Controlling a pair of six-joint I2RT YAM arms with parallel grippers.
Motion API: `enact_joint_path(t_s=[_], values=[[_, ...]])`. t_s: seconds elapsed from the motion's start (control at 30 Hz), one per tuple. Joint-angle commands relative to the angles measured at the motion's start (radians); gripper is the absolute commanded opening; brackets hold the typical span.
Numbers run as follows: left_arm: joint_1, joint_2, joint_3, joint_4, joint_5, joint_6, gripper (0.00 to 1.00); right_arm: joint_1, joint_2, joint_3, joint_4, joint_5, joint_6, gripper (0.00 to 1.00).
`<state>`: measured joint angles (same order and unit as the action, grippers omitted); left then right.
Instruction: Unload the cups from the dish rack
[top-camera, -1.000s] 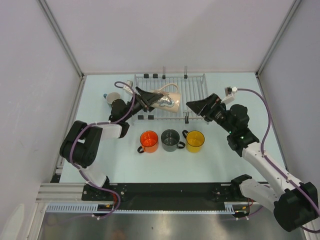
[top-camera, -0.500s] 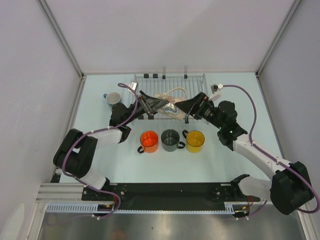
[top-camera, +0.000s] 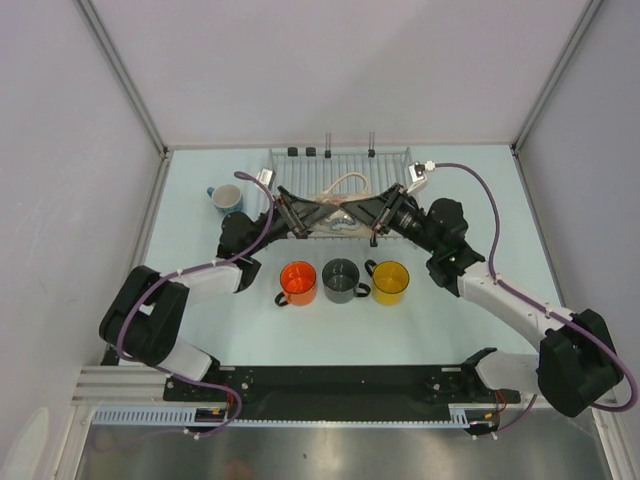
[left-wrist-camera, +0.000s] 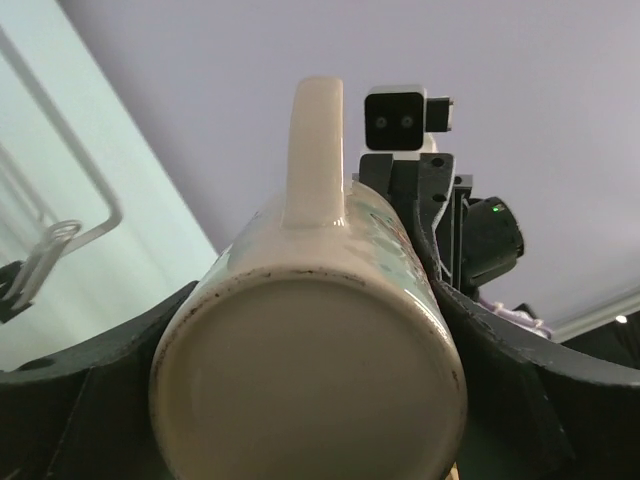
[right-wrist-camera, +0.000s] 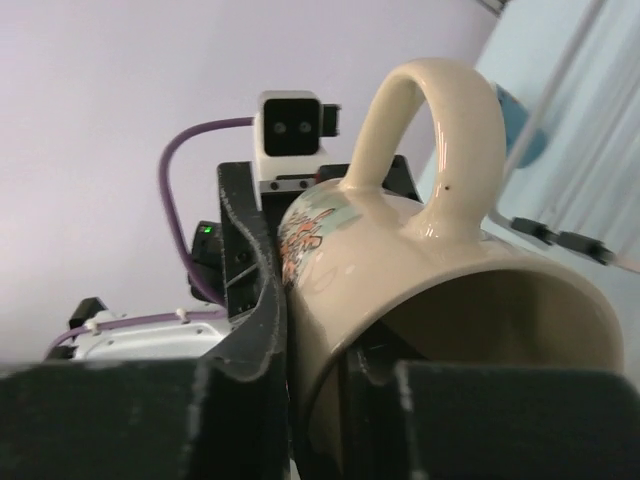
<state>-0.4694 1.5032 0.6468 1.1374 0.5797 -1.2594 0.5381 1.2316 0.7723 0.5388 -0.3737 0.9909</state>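
- The cream cup lies on its side over the near middle of the dish rack, handle pointing to the far side. It is held clear of the bars.
- The left claw is clamped on the cup's body. In the left wrist view its fingers press both sides of the round base.
- The right claw is closed on the rim wall. In the right wrist view one finger sits outside the wall and the other sits inside the mouth.
- Material: glazed ceramic, glossy cream, with a printed pattern on the side. The flat base carries small dark specks around its edge.
- Shape: tall cylinder, thick wall, large looped handle.
- Handling, as a judgement: rigid and brittle, moderately heavy for its size. The glaze is slippery, so a grip across the round body may roll or slide.
- Best hold, as a judgement: pinch the rim wall, or span the body away from the handle. Do not release one claw before the other grip is secure.
- The orange cup, dark grey cup and yellow cup stand in a row on the surface, near of the rack.
- The light blue cup stands on the surface, left of the rack.
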Motion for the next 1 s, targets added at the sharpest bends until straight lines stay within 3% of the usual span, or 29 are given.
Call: enact_joint_path(t_s=[0.0, 0.2, 0.3, 0.33, 0.4, 0.43, 0.5, 0.53, 0.57, 0.77, 0.83, 0.93, 0.97], values=[[-0.034, -0.084, 0.021, 0.144, 0.035, 0.017, 0.01, 0.013, -0.006, 0.018, -0.023, 0.044, -0.058, 0.00], [-0.034, -0.063, 0.037, 0.121, 0.051, 0.012, 0.00, 0.013, -0.038, 0.010, -0.056, 0.068, -0.072, 0.00], [-0.032, -0.055, 0.048, 0.091, 0.058, 0.021, 0.10, 0.011, -0.061, 0.008, -0.083, 0.082, -0.084, 0.00], [-0.032, -0.052, 0.053, 0.087, 0.063, 0.025, 0.23, 0.007, -0.075, 0.007, -0.089, 0.082, -0.095, 0.00], [-0.029, -0.044, 0.071, 0.073, 0.078, 0.032, 0.38, 0.003, -0.089, 0.008, -0.112, 0.081, -0.100, 0.00], [-0.026, -0.041, 0.080, 0.065, 0.084, 0.035, 0.56, -0.001, -0.105, 0.005, -0.120, 0.079, -0.100, 0.00], [-0.014, -0.037, 0.103, 0.033, 0.094, 0.044, 0.69, -0.021, -0.130, 0.001, -0.144, 0.072, -0.100, 0.00], [-0.008, -0.034, 0.111, 0.018, 0.103, 0.049, 0.88, -0.030, -0.142, 0.002, -0.157, 0.067, -0.104, 0.00], [-0.002, -0.032, 0.126, -0.008, 0.108, 0.061, 0.98, -0.052, -0.171, 0.007, -0.193, 0.065, -0.113, 0.00], [0.099, -0.046, 0.166, -0.163, 0.125, 0.118, 1.00, -0.139, -0.291, 0.085, -0.422, 0.090, -0.208, 0.00], [0.129, -0.061, 0.166, -0.226, 0.105, 0.140, 1.00, -0.161, -0.313, 0.122, -0.509, 0.169, -0.253, 0.00], [0.166, -0.125, 0.204, -0.558, -0.019, 0.289, 1.00, -0.155, -0.299, 0.260, -0.758, 0.436, -0.362, 0.00], [0.158, -0.167, 0.256, -0.779, -0.132, 0.418, 1.00, -0.150, -0.281, 0.301, -0.881, 0.605, -0.386, 0.00]])
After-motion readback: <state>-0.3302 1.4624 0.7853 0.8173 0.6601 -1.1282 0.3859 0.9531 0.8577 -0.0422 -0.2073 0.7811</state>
